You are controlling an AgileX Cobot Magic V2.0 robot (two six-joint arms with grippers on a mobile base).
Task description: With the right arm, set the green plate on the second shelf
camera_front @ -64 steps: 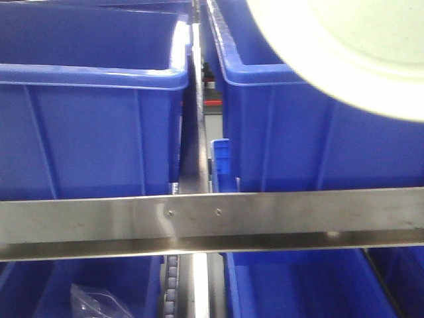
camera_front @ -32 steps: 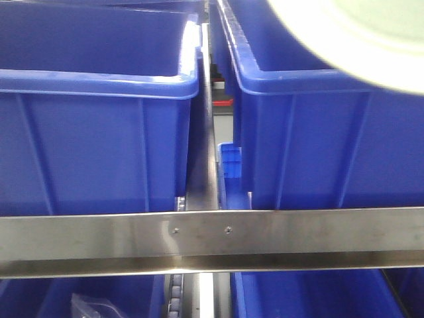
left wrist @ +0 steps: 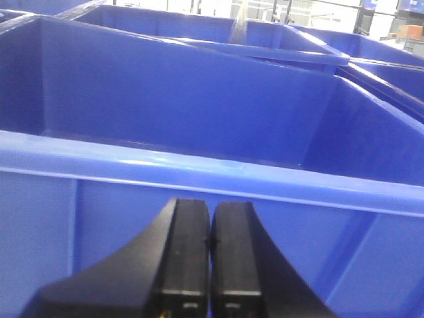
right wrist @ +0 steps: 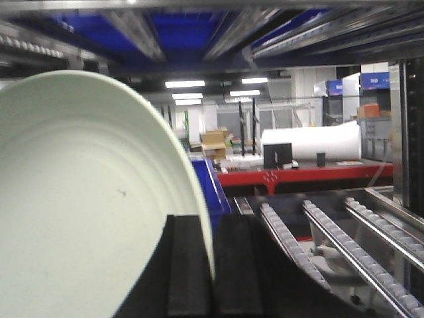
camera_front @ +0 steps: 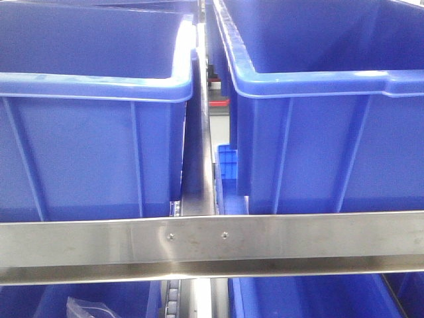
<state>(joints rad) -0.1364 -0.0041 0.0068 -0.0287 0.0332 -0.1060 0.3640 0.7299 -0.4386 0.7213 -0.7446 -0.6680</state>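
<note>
Two deep blue moulded-plastic bins (camera_front: 93, 132) sit side by side behind a brushed steel shelf rail (camera_front: 212, 242), and the front view shows no plate. The large pale mint-green matte plate (right wrist: 79, 212) stands on edge in the right gripper (right wrist: 212, 278), its rim pinched between the black pads, its face spreading left of the jaws (roller tracks (right wrist: 331, 245) lie ahead, lower right). The left gripper (left wrist: 211, 265) is closed on nothing before a bin wall.

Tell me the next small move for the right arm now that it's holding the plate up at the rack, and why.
Probably ease the right gripper forward and level the plate. It is shut on the rim of the green plate, which stands tilted on edge. Roller rails lie ahead and lower, with no bin visible on them. The front camera no longer shows the plate, so go slowly.
</note>
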